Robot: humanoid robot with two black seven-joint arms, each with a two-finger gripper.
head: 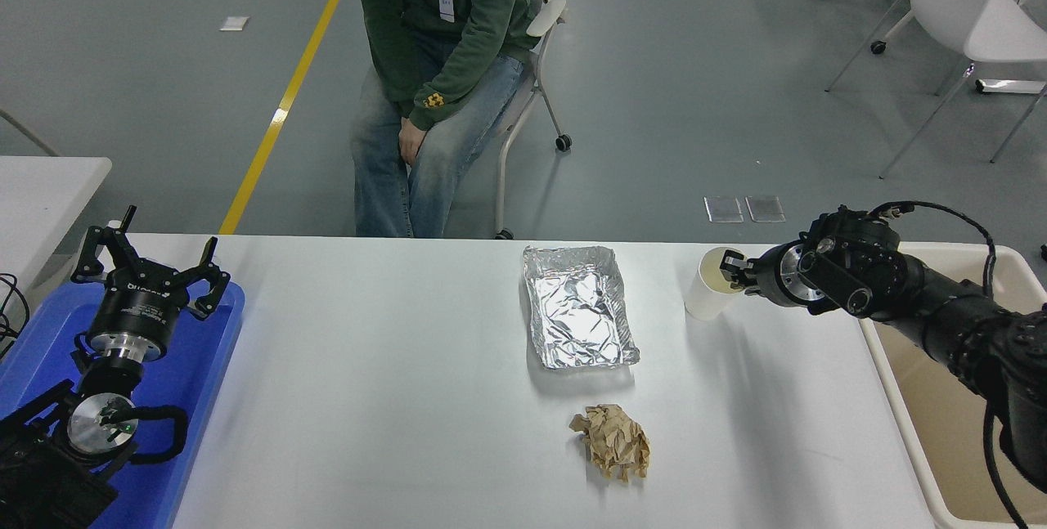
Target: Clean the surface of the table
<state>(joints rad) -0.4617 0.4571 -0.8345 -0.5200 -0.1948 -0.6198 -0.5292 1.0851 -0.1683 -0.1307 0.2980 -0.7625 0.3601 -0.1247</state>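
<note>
The white table surface (393,365) fills the lower part of the head view. On it are a silver foil tray (579,316), a crumpled brown paper ball (612,441) in front of the tray, and a white paper cup (705,292) at the far right. My right gripper (732,271) comes in from the right and is closed on the cup's near-right rim. The cup leans slightly with its base on the table. My left gripper (147,263) is parked open above the blue tray (208,374) at the lower left.
A beige bin (965,406) stands against the table's right edge under my right arm. A person in a green sweatshirt (442,38) sits on a chair at the far side. A smaller white table (41,186) is at the left, and a white chair (973,14) at the upper right.
</note>
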